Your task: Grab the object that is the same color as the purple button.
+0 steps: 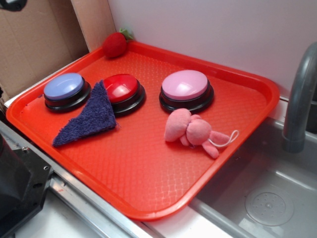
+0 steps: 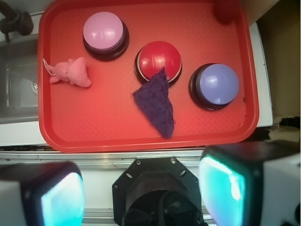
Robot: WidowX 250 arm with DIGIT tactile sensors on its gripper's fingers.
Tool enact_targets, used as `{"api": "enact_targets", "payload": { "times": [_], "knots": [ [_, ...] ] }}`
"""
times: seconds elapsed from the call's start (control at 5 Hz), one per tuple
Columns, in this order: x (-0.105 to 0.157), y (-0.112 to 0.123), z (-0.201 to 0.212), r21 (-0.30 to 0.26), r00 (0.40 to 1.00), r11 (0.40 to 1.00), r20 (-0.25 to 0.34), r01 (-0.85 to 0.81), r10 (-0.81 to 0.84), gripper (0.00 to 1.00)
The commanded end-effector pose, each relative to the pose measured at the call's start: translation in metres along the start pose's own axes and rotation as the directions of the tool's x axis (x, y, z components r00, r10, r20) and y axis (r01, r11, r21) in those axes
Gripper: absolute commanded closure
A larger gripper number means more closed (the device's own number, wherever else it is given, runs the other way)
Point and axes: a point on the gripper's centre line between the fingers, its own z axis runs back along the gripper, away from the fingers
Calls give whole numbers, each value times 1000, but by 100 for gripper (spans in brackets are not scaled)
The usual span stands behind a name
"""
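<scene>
The dark purple fuzzy cloth (image 1: 89,118) lies flat on the red tray (image 1: 148,178), its tip resting against the red button (image 1: 120,88). It also shows in the wrist view (image 2: 157,103). The purple button (image 1: 64,87), lavender-blue top on a black base, stands left of the cloth; in the wrist view the purple button (image 2: 216,84) is to the right. My gripper (image 2: 143,193) is open and empty, high above the robot base, outside the tray's near edge. Its pads (image 2: 63,200) glow teal. The gripper is not in the exterior view.
A pink-topped button (image 1: 185,85) and a pink plush toy (image 1: 195,131) sit on the tray's right half. A red strawberry (image 1: 115,44) is at the far corner. A grey sink (image 1: 267,198) with a faucet (image 1: 299,99) lies right. The black robot base (image 2: 160,197) is below the gripper.
</scene>
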Motion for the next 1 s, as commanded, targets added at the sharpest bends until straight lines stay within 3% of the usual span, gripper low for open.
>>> {"api": "enact_targets", "payload": {
  "times": [0.0,0.4,0.8],
  "knots": [
    [0,0,0,0,1000,1000,0,0,0,0],
    [13,24,-38,38,993,993,20,-114,113,0],
    [25,46,-99,-14,988,988,8,-152,152,0]
  ]
}}
